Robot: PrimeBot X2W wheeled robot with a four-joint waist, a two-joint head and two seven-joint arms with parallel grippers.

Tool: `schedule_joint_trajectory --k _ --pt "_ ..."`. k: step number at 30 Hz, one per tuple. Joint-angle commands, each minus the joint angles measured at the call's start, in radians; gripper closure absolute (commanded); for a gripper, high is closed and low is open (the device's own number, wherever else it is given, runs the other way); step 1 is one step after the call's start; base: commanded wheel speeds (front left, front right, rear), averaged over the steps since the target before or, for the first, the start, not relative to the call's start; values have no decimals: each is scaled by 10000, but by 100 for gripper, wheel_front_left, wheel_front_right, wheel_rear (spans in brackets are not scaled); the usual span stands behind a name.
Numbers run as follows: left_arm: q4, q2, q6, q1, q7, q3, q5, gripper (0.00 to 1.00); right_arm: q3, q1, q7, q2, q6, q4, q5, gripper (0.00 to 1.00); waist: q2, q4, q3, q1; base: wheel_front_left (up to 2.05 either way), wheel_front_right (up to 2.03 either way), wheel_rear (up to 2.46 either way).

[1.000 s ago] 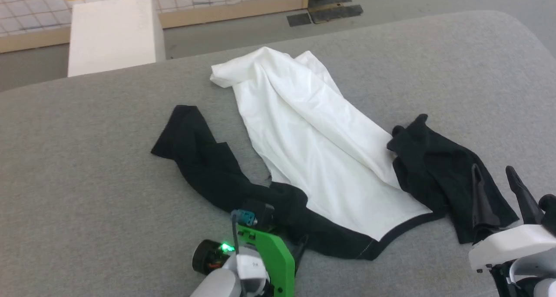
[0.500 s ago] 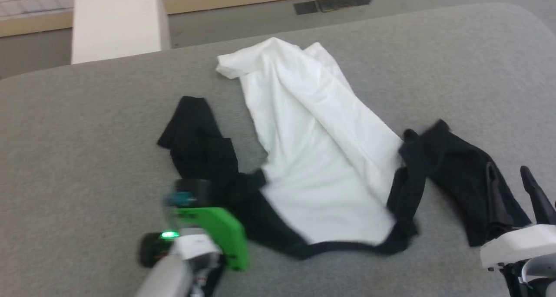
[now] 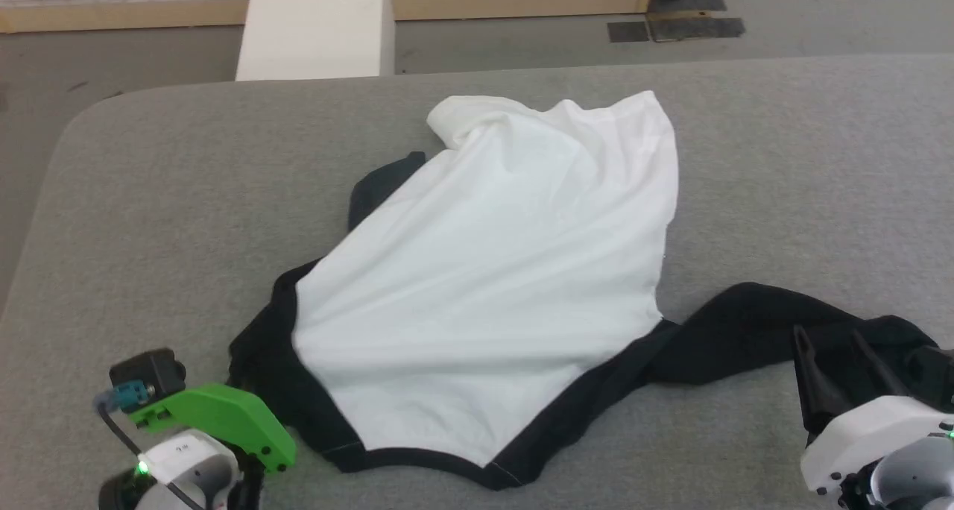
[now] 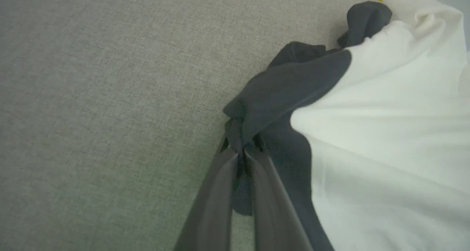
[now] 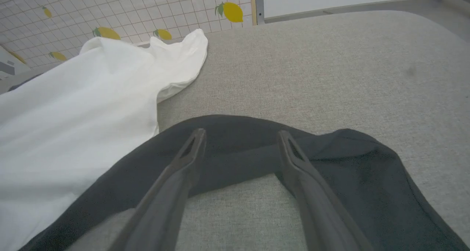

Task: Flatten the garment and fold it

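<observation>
A grey fabric-covered worktop (image 3: 171, 197) (corners rounded) carries a long-sleeved shirt (image 3: 484, 286), white body spread, black sleeves at either side.

One garment (image 3: 484, 271) with two black sleeves (image 3: 745, 331); two grippers, one left gripper (image 4: 241, 155) and one right gripper (image 5: 241, 135), each with two dark fingers (image 5: 176, 177); one grey desk (image 3: 820, 159) under it all; one white block (image 3: 313, 25) beyond the desk

No text, brand, number or sign can be read in any view. The one candidate is a small dark marking on the white wrist housing (image 3: 181, 452), behind the left gripper (image 4: 240, 153) and beside the green bracket (image 3: 223, 420). It is too small and blurred to make out.
</observation>
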Motion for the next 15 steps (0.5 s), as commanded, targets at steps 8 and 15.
schedule_joint_trajectory --k 8,15 --pt "245 -351 -377 560 -1168 269 -313 0 -880 -173 974 8 -15 390 -358 0 0 520 41 0 0 0 0" --pt "259 -430 -659 105 -2978 237 316 0 -1897 -1187 2117 8 -15 1538 -1395 0 0 1099 250 0 0 0 0"
